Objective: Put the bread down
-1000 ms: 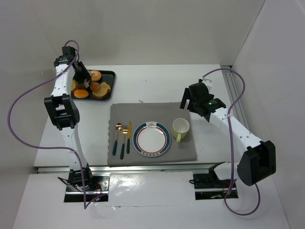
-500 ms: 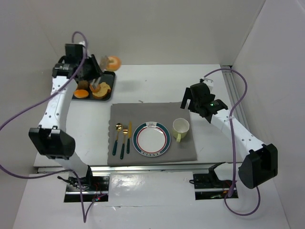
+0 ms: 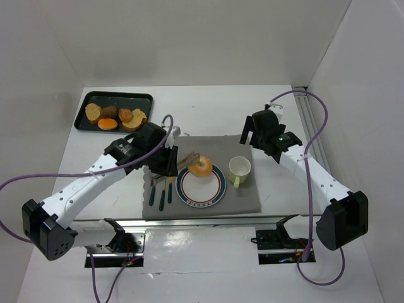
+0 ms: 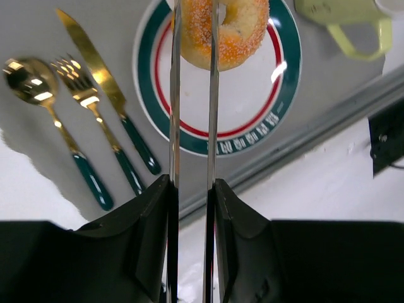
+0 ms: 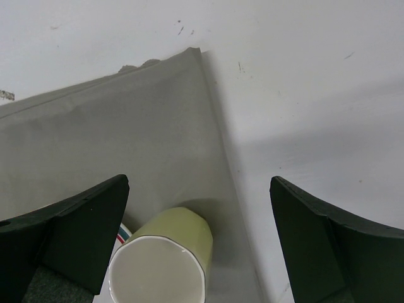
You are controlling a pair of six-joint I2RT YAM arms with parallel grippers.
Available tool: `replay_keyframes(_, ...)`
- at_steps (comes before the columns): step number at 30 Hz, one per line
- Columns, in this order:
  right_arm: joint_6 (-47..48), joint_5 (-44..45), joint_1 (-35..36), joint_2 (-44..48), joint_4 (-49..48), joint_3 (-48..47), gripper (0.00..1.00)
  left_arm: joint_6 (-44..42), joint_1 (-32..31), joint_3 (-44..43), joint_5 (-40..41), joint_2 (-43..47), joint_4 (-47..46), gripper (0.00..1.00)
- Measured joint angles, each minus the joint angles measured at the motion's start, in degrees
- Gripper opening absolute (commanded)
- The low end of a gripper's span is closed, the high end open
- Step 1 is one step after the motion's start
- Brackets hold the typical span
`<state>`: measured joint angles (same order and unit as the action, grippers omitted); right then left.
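- Tray [image 3: 81,115]: it sits at the far-left corner of the desk, well behind and to the left of the left end effector. It carries five more bread pieces [image 3: 117,116].
- Knife [image 4: 101,79]: it lies just left of the finger line, beside a fork and spoon. All three lie on the mat [image 3: 246,196], clear of the plate rim.
- Left end effector [image 3: 173,172] [image 4: 194,25]: the fingers are closed on one side of the bun. It is the carrying arm and needs no hand-over.
- Bun [image 3: 202,166] [image 4: 246,38]: it hangs at the fingertips, and most of the ring lies to their right.
  - It is over the far half of the plate.
  - Whether it touches the plate cannot be told.
  - A ring has no long axis, so no turn of the wrist should be required.
- Plate [image 3: 201,203] [image 4: 246,107]: it is directly below and slightly nearer than the fingertips.
  - Its white centre is bare.
  - Judged next move: lower a little, shift toward the centre, then open.
- Cup [image 3: 239,168] [image 4: 334,19] [image 5: 158,265]: it stands just right of the plate and is the nearest obstacle. Keep the bun from swinging rightward.
- Right end effector [image 3: 249,136] [image 5: 199,183]: the fingers are spread wide and hold nothing. It hovers behind the cup, apart from the plate and clear of the placing path.
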<state>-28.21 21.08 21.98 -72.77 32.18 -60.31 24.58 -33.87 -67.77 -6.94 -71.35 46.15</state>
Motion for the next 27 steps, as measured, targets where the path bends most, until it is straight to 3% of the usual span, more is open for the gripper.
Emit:
replay_keyframes(5, 0.2, -0.48, 0.0, -0.02, -0.04, 0.0, 1.0, 1.75, -6.69, 3.78, -0.2, 1.22, -1.22, 0.04)
replay_keyframes(8, 0.15, -1.07, 0.0, -0.02, -0.04, 0.0, 1.0, 2.78, -9.53, 4.42, -0.2, -0.37, -2.49, 0.13)
replay_keyframes(9, 0.15, -1.25, 0.0, -0.02, -0.07, 0.0, 1.0, 2.86, -10.08, 4.48, -0.09, -1.2, -2.78, 0.2)
replay_keyframes(10, 0.15, -1.42, 0.0, -0.02, -0.07, 0.0, 1.0, 2.89, -10.56, 4.55, 0.04, -2.19, -2.97, 0.38)
replay_keyframes(14, 0.15, -1.77, 0.0, -0.02, -0.09, 0.0, 1.0, 3.02, -11.72, 4.22, 0.98, -4.9, -1.7, 0.61)
replay_keyframes(23, 0.17, -1.9, 0.0, -0.26, -0.13, 0.0, 1.0, 4.33, -11.93, -6.82, 6.12, -5.07, 5.05, 0.6)
replay_keyframes(27, 0.17, -2.05, 0.02, -0.28, -0.46, 0.0, 1.0, 4.72, -8.61, -11.5, 10.45, -5.05, 9.38, 0.59)
